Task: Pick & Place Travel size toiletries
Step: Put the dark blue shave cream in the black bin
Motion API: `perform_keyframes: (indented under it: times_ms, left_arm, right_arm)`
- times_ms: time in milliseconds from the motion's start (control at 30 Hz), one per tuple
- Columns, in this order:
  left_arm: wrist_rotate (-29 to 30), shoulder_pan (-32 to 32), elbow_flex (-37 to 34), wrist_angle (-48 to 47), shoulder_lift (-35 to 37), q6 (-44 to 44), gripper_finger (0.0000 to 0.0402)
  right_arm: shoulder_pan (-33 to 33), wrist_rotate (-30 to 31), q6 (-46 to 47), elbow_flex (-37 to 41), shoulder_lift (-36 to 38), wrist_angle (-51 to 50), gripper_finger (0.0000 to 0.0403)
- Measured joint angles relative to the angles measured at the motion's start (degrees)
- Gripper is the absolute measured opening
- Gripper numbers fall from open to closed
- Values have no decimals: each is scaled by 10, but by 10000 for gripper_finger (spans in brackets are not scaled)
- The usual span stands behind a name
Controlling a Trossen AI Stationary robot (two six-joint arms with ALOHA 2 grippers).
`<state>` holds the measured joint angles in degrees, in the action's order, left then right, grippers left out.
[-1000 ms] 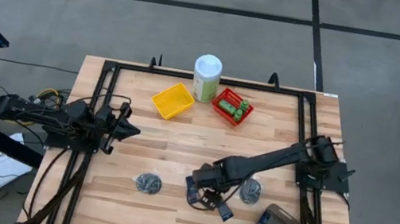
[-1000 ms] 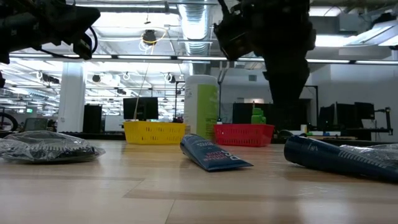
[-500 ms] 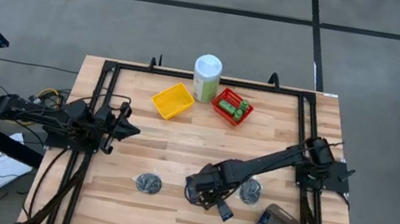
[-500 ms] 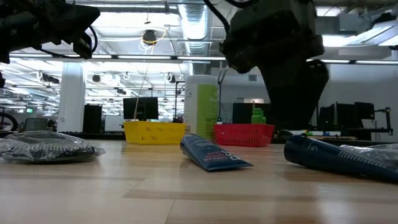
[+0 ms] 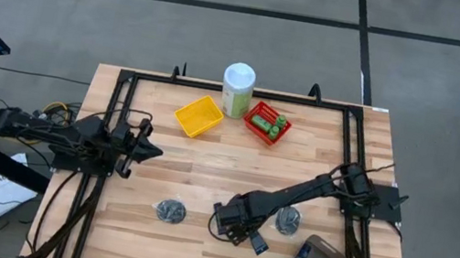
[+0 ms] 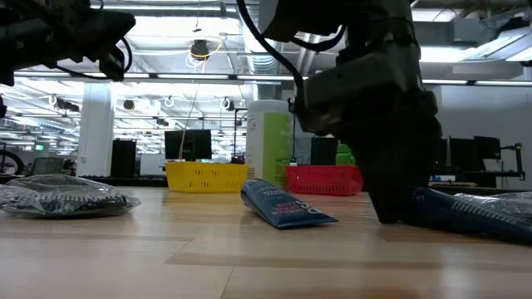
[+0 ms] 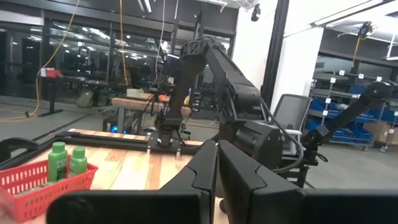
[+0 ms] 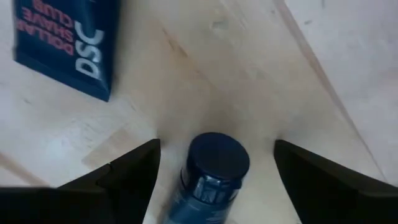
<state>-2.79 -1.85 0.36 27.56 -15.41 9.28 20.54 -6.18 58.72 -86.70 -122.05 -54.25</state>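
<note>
Right gripper (image 8: pixel 214 165) low over the desk (image 5: pixel 208 153) with jaws spread wide and empty, straddling the capped end of a navy tube (image 8: pixel 211 174) lying flat, long axis running back between them; left gripper (image 5: pixel 142 145) well apart.

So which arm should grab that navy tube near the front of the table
Right. Its pincer is open and straddling the navy tube, low over the table. The left pincer is shut and waiting far off at the left side.
</note>
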Motion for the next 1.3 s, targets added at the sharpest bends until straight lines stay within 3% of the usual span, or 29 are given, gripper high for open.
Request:
perform_keyframes:
  times_ms: [667,967,1167,1300]
  left_arm:
    - [2,0,0,1,-13,0,11]
    - [2,0,0,5,-13,0,11]
    - [2,0,0,8,-15,0,11]
    - [2,0,0,7,-19,0,11]
  right_arm:
    - [-3,5,-23,2,6,-4,127]
    - [-5,22,-28,1,34,1,145]
    - [-9,49,-31,1,85,5,119]
    - [-12,50,-22,1,130,-24,124]
